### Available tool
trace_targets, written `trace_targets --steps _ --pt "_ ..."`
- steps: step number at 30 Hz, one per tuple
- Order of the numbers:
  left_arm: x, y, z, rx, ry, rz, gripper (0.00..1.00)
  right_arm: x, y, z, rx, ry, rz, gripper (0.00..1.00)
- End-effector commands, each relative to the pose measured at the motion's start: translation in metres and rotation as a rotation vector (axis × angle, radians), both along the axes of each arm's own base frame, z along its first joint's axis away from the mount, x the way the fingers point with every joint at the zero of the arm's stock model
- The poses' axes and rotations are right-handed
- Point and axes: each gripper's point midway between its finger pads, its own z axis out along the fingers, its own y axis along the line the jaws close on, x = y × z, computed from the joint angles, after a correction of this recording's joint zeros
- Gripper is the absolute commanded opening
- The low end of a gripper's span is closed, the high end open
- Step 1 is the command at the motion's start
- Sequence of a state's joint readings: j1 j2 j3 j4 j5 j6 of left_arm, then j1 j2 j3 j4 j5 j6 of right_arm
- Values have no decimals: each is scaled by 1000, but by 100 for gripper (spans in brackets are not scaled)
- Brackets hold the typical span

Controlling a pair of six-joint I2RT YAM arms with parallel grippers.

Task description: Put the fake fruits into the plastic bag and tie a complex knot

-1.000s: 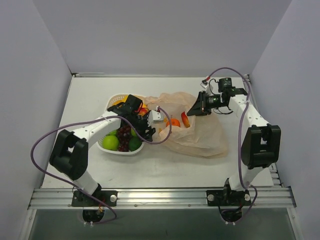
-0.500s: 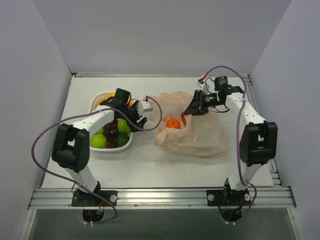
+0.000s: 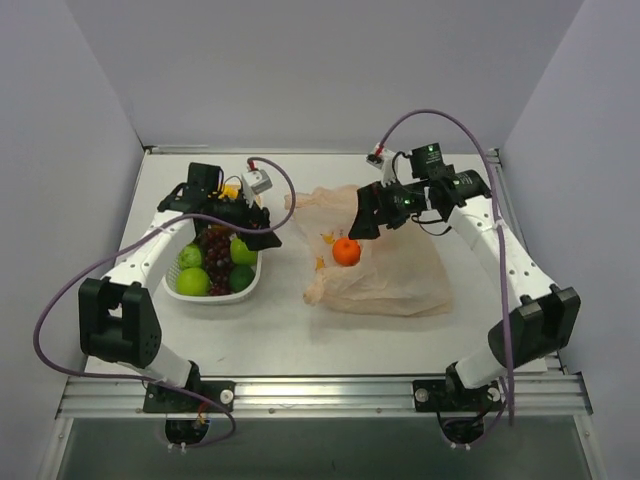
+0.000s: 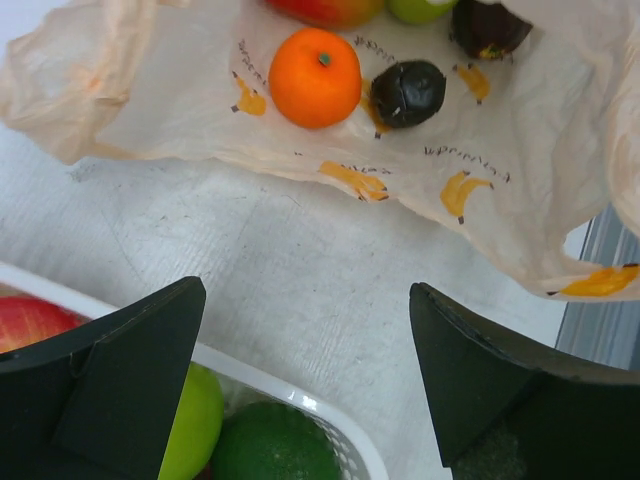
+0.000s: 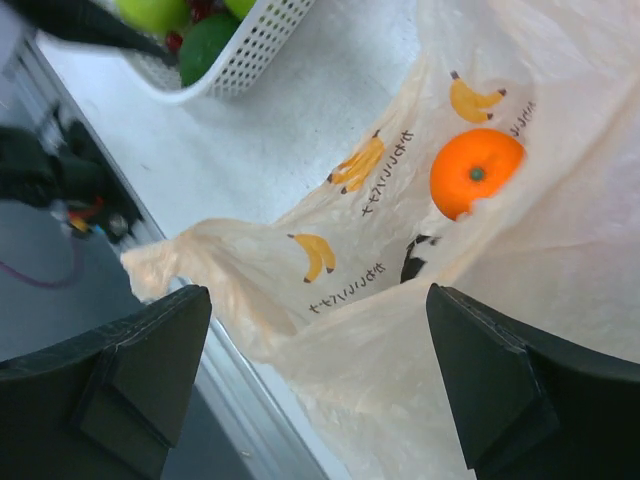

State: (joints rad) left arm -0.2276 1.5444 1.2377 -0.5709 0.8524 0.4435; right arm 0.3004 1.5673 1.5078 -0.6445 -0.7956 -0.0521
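The plastic bag (image 3: 395, 275) lies crumpled right of centre, its mouth facing left. In it an orange (image 3: 346, 251) shows from above. The left wrist view shows that orange (image 4: 315, 76) on the bag (image 4: 300, 150) beside two dark fruits (image 4: 408, 92), with a red-yellow fruit (image 4: 325, 8) at the top edge. My left gripper (image 3: 266, 232) hangs open and empty over the basket's right rim (image 4: 335, 420). More fake fruits fill the basket: green apples (image 3: 193, 282) and grapes (image 3: 213, 245). My right gripper (image 3: 357, 226) stands open above the bag's rim (image 5: 470, 340), gripping nothing.
The white lattice basket (image 3: 218, 297) stands at the left, close to the bag's mouth. Bare table separates basket and bag (image 4: 300, 270). The table's metal edge (image 5: 250, 400) runs under the bag's limp corner in the right wrist view.
My right gripper opened, let go of the bag and moved left; the mouth sagged. My left gripper opened wider and drew back left from the bag. The basket shifted left.
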Motion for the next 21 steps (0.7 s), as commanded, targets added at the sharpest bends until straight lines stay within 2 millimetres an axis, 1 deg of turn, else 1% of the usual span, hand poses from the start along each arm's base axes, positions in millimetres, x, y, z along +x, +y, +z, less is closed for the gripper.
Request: trace_targets --steps 1,2,3,4,5,6,7,8,10,11,12,13,14,15,16,17,18,20,21 --pt "13 8 44 -151 35 83 95 -34 9 23 -189 -282 180 95" --pt "16 11 47 -173 66 118 95 -33 8 21 -270 -349 190 95" --pt "25 21 53 -189 48 154 96 -40 11 24 -302 -403 221 95" --pt "29 25 57 -199 44 173 96 -44 15 21 -337 -438 259 96" --pt "32 28 59 -212 56 196 98 -53 24 18 -399 -513 338 96" --pt "37 37 63 -217 45 221 97 -57 27 16 -424 -537 373 97" --pt "40 40 65 -219 39 229 97 -62 30 11 -450 -557 412 98" --pt "42 44 68 -222 35 245 97 -71 38 7 -477 -598 484 100" --pt "45 53 73 -224 21 270 97 -83 46 -1 -501 -624 562 100" --pt "45 54 74 -228 23 274 97 -88 48 -4 -511 -634 592 100" --pt "44 55 75 -229 20 277 97 -99 56 -8 -522 -657 649 100" --pt "43 56 77 -229 12 277 97 -103 59 -11 -529 -662 673 100" --pt "42 56 77 -228 10 278 97 -110 61 -19 -544 -663 708 100" --pt "45 67 76 -227 8 306 97 -114 69 -23 -564 -700 738 100" --pt "45 69 76 -225 7 313 97 -116 71 -28 -586 -722 753 100" --pt "44 70 75 -224 4 315 97 -118 70 -40 -617 -729 773 100" --pt "43 71 74 -224 5 317 97 -120 81 -39 -616 -787 792 100" --pt "43 74 70 -222 10 321 97 -113 82 -43 -672 -839 780 100" --pt "43 74 70 -222 10 321 97 -110 87 -47 -682 -868 779 100"
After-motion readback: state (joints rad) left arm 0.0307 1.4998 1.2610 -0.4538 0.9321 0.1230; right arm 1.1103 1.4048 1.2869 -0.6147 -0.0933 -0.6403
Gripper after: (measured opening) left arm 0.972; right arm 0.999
